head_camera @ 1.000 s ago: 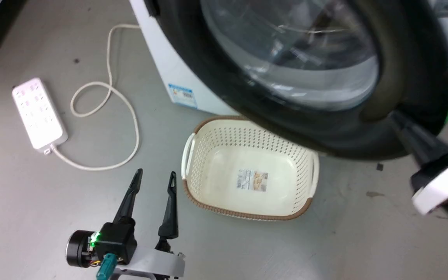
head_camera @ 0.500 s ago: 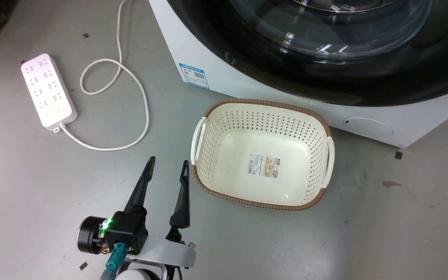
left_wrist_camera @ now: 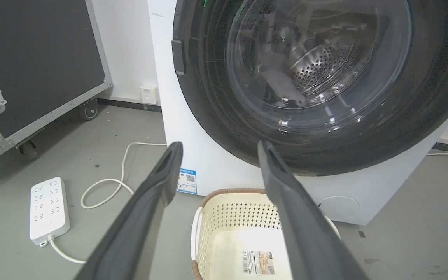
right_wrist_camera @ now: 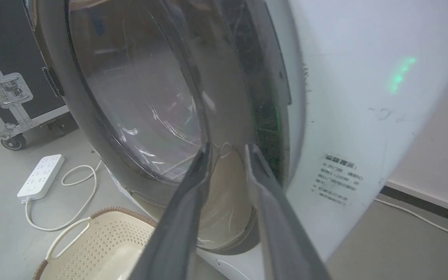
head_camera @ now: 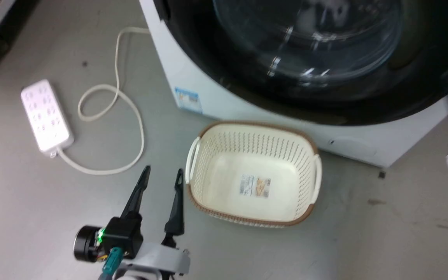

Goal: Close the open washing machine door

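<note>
Since hard to tell whether latched, treat the washing machine door (head_camera: 309, 50) as swung flat to the front of the washing machine (head_camera: 208, 101) but not surely caught: note the dark slit at its free edge, just beyond and to the right of the right gripper (right_wrist_camera: 228, 147) in the wrist view. Read that gripper as parted narrowly and holding nothing, tips either against the black rim or just shy of it; cannot tell which. Read the left gripper (head_camera: 162, 171) as spread wide and empty, low over the floor and well short of the door, with a cream laundry basket (head_camera: 193, 155) just to its right and a white power strip (head_camera: 45, 116) well off to its left. Expect a heavy, rigid thing: thick glass bowl in a stiff ring, probably swinging freely on its hinge, then resisting at the catch. Expect smooth, slippery surfaces, so no pinching. Push flat-on instead, with closed tips or finger backs, on the black rim at the free edge, directly ahead of the right gripper and far from the hinge, where least force needed. Keep off the bulging glass, curved and likely to slide any contact aside. Press steadily, not sharply, until seated; judge the task as almost done, lacking perhaps only a last firm push.
</note>
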